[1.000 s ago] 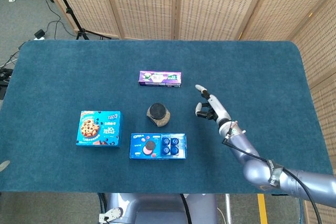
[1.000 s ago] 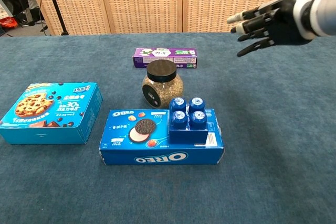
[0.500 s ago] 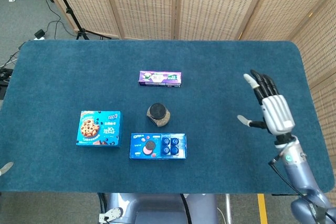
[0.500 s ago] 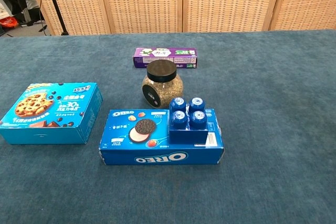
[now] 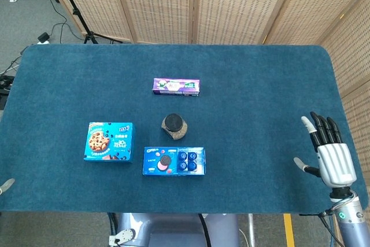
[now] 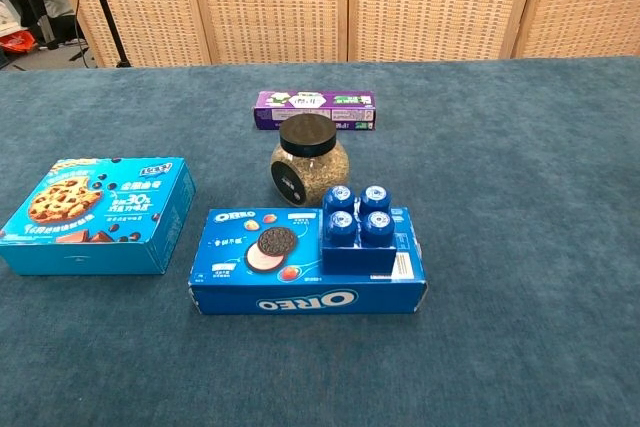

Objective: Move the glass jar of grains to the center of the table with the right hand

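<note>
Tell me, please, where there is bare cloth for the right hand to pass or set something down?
Bare: the stretch between the jar and right hand, and the far strip behind the purple box. Crowded: jar, Oreo box and cookie box.

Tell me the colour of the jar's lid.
Black; the lid shows best in the chest view.

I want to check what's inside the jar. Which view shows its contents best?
The chest view: it faces the glass jar side-on, so the grains show through the wall below the black lid. The head view looks down on the jar, showing mostly the lid and only a sliver of grains.
</note>
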Robot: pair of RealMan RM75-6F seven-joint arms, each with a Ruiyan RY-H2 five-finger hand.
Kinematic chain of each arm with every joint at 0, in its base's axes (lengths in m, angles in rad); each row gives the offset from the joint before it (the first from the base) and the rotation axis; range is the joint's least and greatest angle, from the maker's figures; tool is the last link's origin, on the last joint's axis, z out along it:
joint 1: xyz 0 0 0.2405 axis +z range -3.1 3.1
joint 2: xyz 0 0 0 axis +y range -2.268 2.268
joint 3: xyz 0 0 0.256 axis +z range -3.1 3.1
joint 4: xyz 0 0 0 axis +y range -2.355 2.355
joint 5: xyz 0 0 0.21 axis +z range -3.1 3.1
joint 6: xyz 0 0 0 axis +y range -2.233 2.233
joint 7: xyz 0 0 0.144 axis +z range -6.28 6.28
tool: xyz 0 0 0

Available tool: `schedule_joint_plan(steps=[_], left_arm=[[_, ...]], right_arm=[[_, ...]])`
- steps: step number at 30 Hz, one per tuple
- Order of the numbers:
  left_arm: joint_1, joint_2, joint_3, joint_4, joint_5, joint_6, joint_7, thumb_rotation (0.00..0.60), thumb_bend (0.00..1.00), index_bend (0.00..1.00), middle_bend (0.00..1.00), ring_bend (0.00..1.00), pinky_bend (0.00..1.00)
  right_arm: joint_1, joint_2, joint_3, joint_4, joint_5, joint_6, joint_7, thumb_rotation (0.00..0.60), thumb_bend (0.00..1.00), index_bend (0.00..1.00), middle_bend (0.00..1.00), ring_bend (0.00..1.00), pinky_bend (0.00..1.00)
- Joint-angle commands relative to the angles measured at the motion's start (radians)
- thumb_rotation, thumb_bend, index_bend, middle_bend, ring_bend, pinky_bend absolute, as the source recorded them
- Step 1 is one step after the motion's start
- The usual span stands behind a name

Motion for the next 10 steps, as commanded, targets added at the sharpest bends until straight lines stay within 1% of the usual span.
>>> schedule_joint_plan(steps=[1, 10], left_arm=[[0.0, -0.001, 0.0, -0.003, 0.001, 0.002, 0.01, 0.6, 0.0, 0.0, 0.0, 0.0, 0.0], [0.006, -0.004, -0.002, -0.001, 0.005, 0.018, 0.022, 0.6, 0.0, 0.0, 0.0, 0.0, 0.0]], right_arm=[[-0.016, 0.007, -0.003, -0.008, 0.015, -0.016, -0.012, 0.6, 0.0, 0.0, 0.0, 0.0, 0.0], [-0.033, 0.014, 0.016, -0.014, 0.027, -0.034, -0.016, 0.6, 0.0, 0.0, 0.0, 0.0, 0.0]])
